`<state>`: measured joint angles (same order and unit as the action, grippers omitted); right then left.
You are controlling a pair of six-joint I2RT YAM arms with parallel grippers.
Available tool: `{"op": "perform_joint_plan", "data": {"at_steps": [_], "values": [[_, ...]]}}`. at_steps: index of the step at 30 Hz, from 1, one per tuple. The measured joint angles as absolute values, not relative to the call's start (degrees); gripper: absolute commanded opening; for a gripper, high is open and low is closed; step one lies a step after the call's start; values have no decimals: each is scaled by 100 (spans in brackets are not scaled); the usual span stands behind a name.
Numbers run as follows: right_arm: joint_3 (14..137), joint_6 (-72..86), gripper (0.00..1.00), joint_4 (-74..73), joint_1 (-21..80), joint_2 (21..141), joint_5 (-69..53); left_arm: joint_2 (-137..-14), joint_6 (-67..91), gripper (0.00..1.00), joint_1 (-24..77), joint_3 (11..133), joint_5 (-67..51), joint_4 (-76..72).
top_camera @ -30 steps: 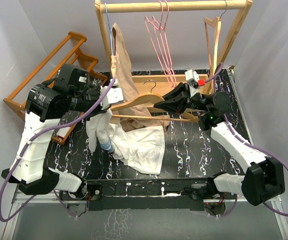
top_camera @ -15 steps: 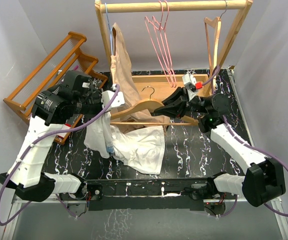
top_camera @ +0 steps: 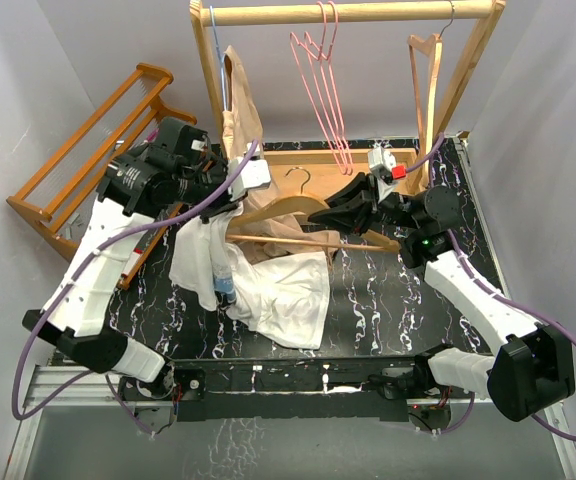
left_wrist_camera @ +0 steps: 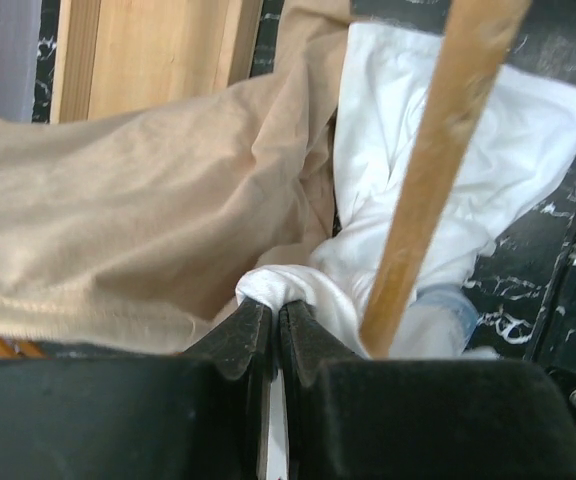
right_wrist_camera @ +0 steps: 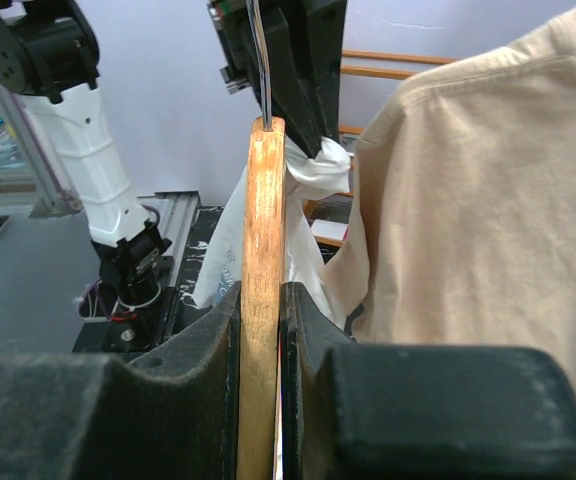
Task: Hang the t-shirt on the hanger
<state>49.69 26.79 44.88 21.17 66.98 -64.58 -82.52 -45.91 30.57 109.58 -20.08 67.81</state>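
Currently the main risk is seen at the left gripper [left_wrist_camera: 273, 312]. It is fully closed on only a small fold of the t-shirt [top_camera: 286, 292], pinched at the very tips. If the cloth is tugged across the hanger, that fold can be pulled out and the shirt dropped.

Second risk: the beige garment [left_wrist_camera: 118, 220] is pressed right against the pinched fold, so it can be snagged and dragged along.

Third: the wooden hanger [right_wrist_camera: 263, 200] is clamped edge-on by the right gripper [right_wrist_camera: 260, 300], with the jaws closed tight on its flat sides near its middle. It can be twisted in the pads by cloth weight on one end.

Whether a hanger tip is inside any shirt opening cannot be told. The pink hangers [top_camera: 326, 20] are hung on the rack [top_camera: 353, 12] at the far edge and are gripped by nothing.

T-shirt position: the bulk is heaped on the bench [top_camera: 398, 300], left of centre and toward the near edge, with the blue print partly shown. One part is lifted from the heap to the left gripper, above the bench's left half. The hanger's lower bar is seen just right of those jaws, crossing in front of the white cloth. The heap is located below and left of the right gripper, apart from it.
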Motion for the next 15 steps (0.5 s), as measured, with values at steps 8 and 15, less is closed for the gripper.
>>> {"op": "perform_joint_plan", "data": {"at_steps": [8,15], "values": [[4888,2373,8,4005,2143,6678,-5811,-8407,-4318,0,3065,11531,-2401,6777],[4788,2338,8,3920,2165,6661,-5496,-8090,-4206,0,3087,11677,-2412,6836]]}}
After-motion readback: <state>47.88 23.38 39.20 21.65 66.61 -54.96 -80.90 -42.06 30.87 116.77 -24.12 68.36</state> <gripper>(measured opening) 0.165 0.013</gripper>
